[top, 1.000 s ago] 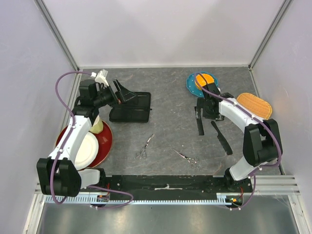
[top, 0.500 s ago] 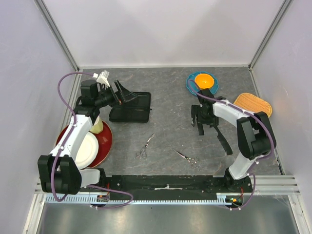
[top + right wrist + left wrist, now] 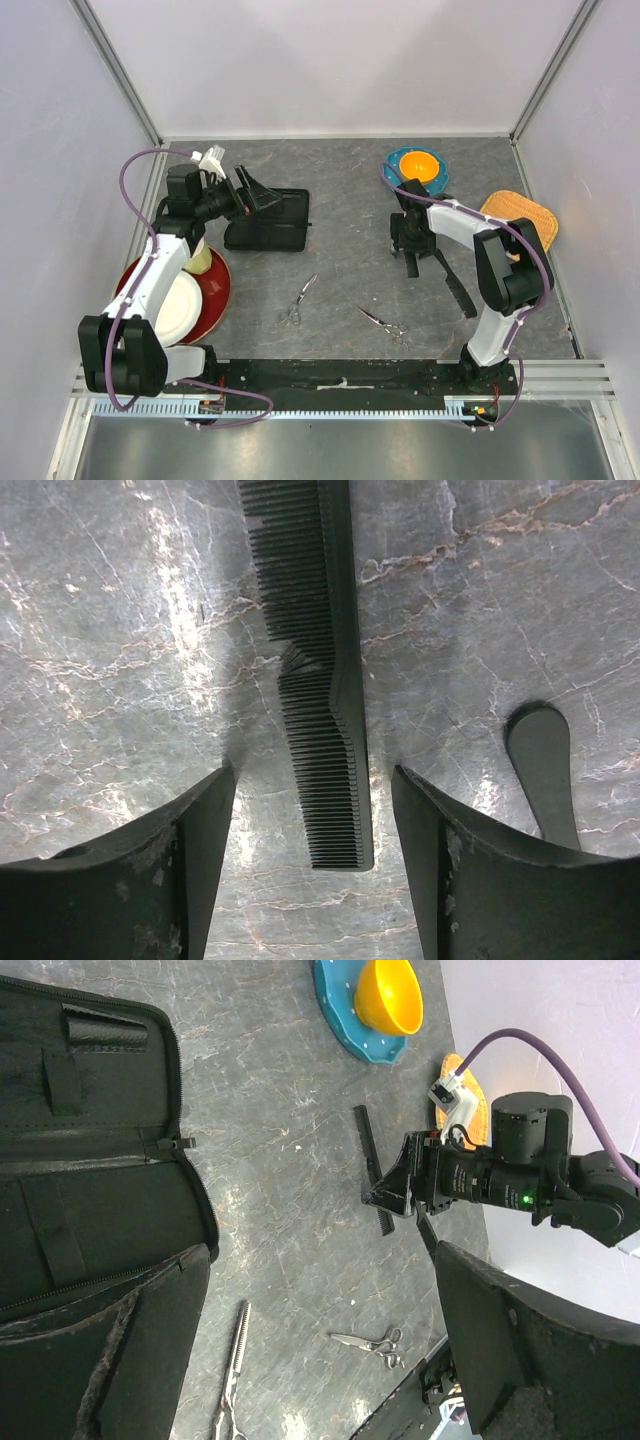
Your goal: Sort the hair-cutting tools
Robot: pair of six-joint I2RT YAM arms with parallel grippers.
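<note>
DESK SORT: The right arm (image 3: 450, 218) bends low over the grey, marble-patterned desk (image 3: 350, 180). Its jaws are spread to either side of 1 black comb (image 3: 325, 680). That comb lies flat on the desk, teeth to the left in the wrist view. A gap shows on both flanks, so nothing is pinched. The rounded end of the 2nd comb (image 3: 540, 765) rests on the desk just beside the right-hand jaw, apart from the 1st comb.

Nearer the front edge, 2 silver scissors lie well apart from each other. 1 pair (image 3: 297, 300) sits near the middle of the desk and the other pair (image 3: 385, 322) is to its right. Neither pair is touched by an arm.

At far left, the left arm (image 3: 160, 265) is raised beside the open black case (image 3: 270, 222), which lies flat. Its jaws are spread wide and hold nothing.

Behind the right arm, an orange bowl (image 3: 420, 165) sits on a blue plate (image 3: 393, 168). An orange woven mat (image 3: 530, 215) lies at the right edge. A white plate (image 3: 178, 310) rests on a red plate (image 3: 218, 285) under the left arm.
</note>
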